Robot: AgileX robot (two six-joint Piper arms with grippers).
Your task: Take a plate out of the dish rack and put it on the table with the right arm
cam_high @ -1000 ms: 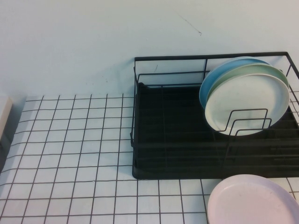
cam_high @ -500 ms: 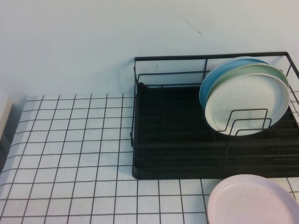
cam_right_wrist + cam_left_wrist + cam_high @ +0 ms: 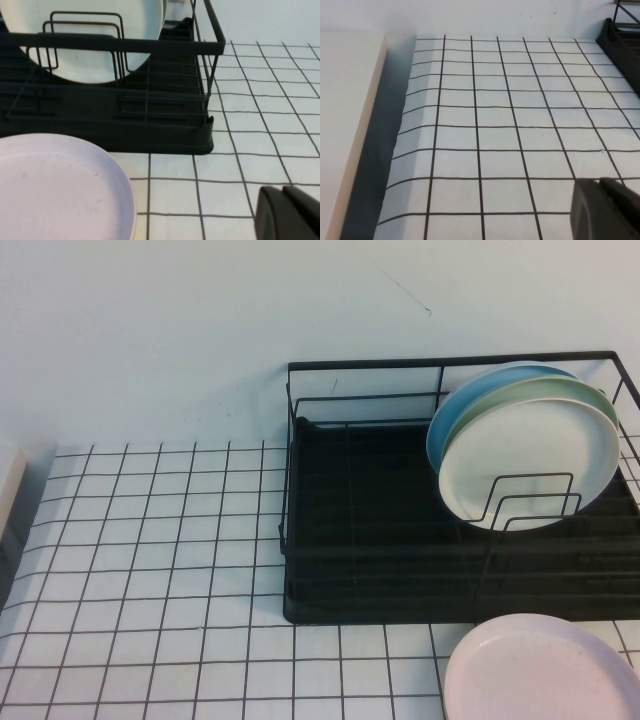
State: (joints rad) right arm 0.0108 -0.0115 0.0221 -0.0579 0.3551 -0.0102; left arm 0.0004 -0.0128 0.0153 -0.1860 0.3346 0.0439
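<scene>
Far left of the high view: a pale beige block (image 3: pixel 8 490) sits at the edge of the counter (image 3: pixel 160 570), a white surface ruled with a thin black grid. In the left wrist view the same block (image 3: pixel 345 125) runs alongside the counter (image 3: pixel 495 135) with a shadowed gap between them.

Left claw (image 3: pixel 605 210): only a dark corner of it shows in its own wrist view, low over bare grid squares on the left part of the counter. Whether it is wide or narrow cannot be told.

Centre to right: the dish rack (image 3: pixel 360 540), black wire with a black tray base, stands on the counter against the back wall. At its right end three plates stand on edge, leaning in the upright wire loops: a blue plate (image 3: pixel 455 405) behind, a pale mint-green plate (image 3: pixel 530 455) in the middle and a white plate in front, overlapping it. The rest of the rack tray is bare.

Lower right: the plate (image 3: pixel 545 670), pale pink, lies flat on the counter just in front of the rack's front rail, out of the rack and cut off by the frame edge. Right wrist view shows the plate (image 3: pixel 55 190) flat, near the rack (image 3: pixel 105 105) base.

Right claw (image 3: pixel 290 212): a dark corner only, over the counter (image 3: pixel 265 125) beside the plate and apart from it. Nothing is seen in its grasp; its opening cannot be told.
</scene>
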